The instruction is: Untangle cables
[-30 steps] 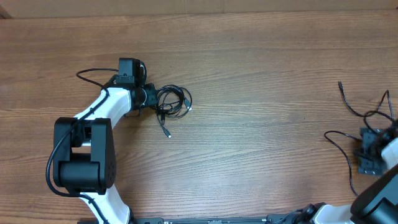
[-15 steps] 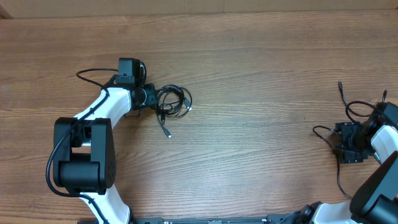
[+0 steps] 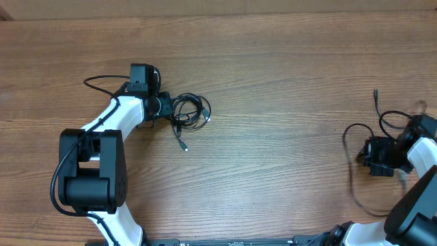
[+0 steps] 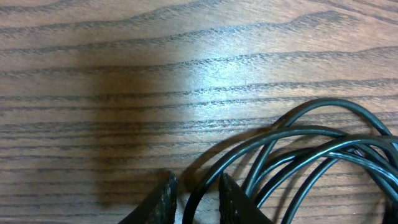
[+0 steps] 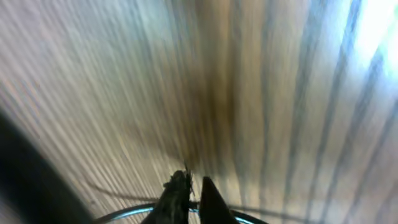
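Because the small coiled bundle of thin black cords (image 3: 191, 111) has several loops crossing one another, any pull on a single strand could cinch them into a tighter knot rather than free them. The left tool (image 3: 171, 111) sits at the bundle's left edge, narrowed onto one strand that runs between its fingers. That strand looks slim and smooth, so I judge it could also slide out if drawn sideways. A short tail with a small plug (image 3: 183, 145) pokes out just below the bundle, and it might snag on a loop when the coil shifts.

Far to the right of the bundle, a loose thin black cord (image 3: 344, 139) curls over the wood-grain tabletop (image 3: 273, 68) around the right tool (image 3: 369, 156), which is closed. It may have shut beside the cord, not on it, and a lift would then bring up nothing.

The overhead view alone shows both cords at once, well apart, and the bundle's whole outline. The left wrist view adds what that one cannot: the left tool (image 4: 196, 202) with the strand between its tips, and the bundle (image 4: 329, 101) as separate overlapping arcs. In the right wrist view the right tool (image 5: 189, 190) has its tips together and a faint line crossing below them. The blur hides whether that line is caught.
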